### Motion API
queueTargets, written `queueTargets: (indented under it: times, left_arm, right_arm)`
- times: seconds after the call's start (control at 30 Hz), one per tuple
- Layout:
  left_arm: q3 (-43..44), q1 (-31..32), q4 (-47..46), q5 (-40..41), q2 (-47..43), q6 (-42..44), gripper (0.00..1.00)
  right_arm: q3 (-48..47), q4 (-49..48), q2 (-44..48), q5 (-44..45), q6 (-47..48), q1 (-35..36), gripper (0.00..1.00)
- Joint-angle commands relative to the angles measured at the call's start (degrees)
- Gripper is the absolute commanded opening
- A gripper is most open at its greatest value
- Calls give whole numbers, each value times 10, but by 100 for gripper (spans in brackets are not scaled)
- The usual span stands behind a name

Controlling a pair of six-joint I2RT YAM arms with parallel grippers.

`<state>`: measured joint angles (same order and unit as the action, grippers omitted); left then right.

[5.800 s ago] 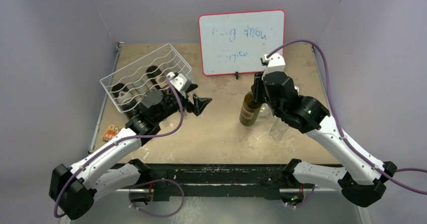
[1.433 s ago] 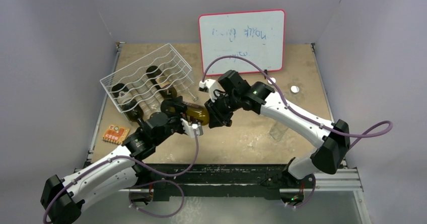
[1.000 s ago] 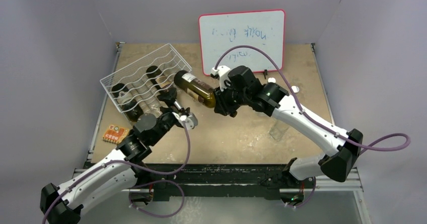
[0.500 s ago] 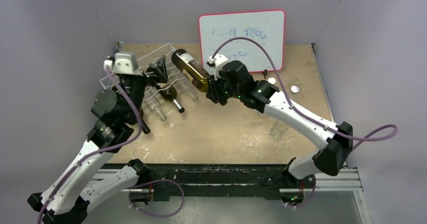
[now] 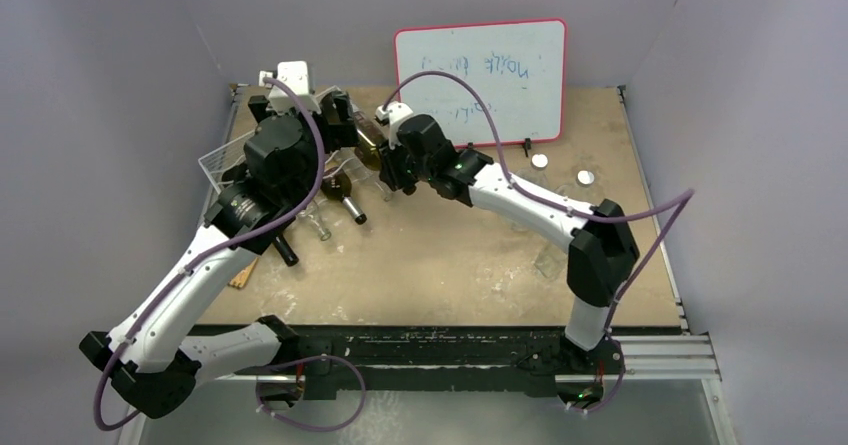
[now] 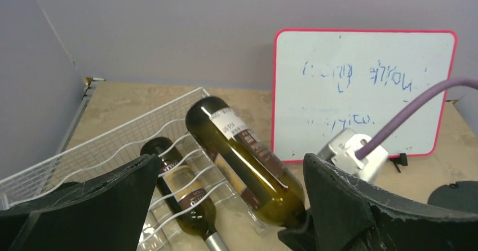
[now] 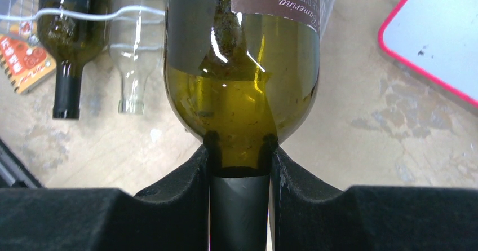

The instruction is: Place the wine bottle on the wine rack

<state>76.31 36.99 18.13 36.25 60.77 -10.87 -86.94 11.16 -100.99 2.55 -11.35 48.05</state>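
The two arms rise from their bases at the near edge and both reach toward the far left of the surface [image 5: 450,265].

An orange card [image 7: 22,59] lies flat on the surface beside the left arm, on the near side of the wine rack [image 6: 113,144]. The rack, of white wire, stands at the far-left corner. A dark bottle [image 7: 70,36] and a clear bottle [image 7: 132,53] lie side by side in it, with their necks poking out toward the near side.

The right end effector [image 7: 239,177] is clenched on the neck of the wine bottle [image 7: 242,82], one finger on each side just below the shoulder. The bottle is held off the surface. Its neck points toward the right arm, its base points at the rack and its label is uppermost. In the left wrist view the base overlaps the rack's top wires. Whether it touches them cannot be told.

The left end effector [image 6: 230,166] is released, with its fingers spread wide, and hangs raised over the rack. The held bottle shows in the gap between the fingers. No contact is visible.

At the far edge a pink-framed whiteboard [image 5: 480,80] stands upright, carrying faint blue writing. Two small white discs [image 5: 540,161] lie on the surface near its right foot.
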Motion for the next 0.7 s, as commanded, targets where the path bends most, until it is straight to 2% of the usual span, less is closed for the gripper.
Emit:
queueTargets:
  times: [0.0,0.1,0.33,0.6,0.67]
  left_arm:
    - [-18,-13,-34,32,6,-36,98]
    - [-28,-35,-40,63,9,-60,98]
    - [-97,-55,-92,198,-34,-59,98]
    - [-151,-79,-119,234,-62,-69,98]
    - [-155,-81,-120,237,-63,-70,98]
  right_arm:
    - [-87,-138,-24,36,13,-2,0]
    - [-111,-151,-61,38,9,-6,0]
    - [-161,-148,-123,23,23,-16,0]
    - [-199,-115,-161,7,33,-30,0]
    - [-213,-104,-171,5,35,-31,4]
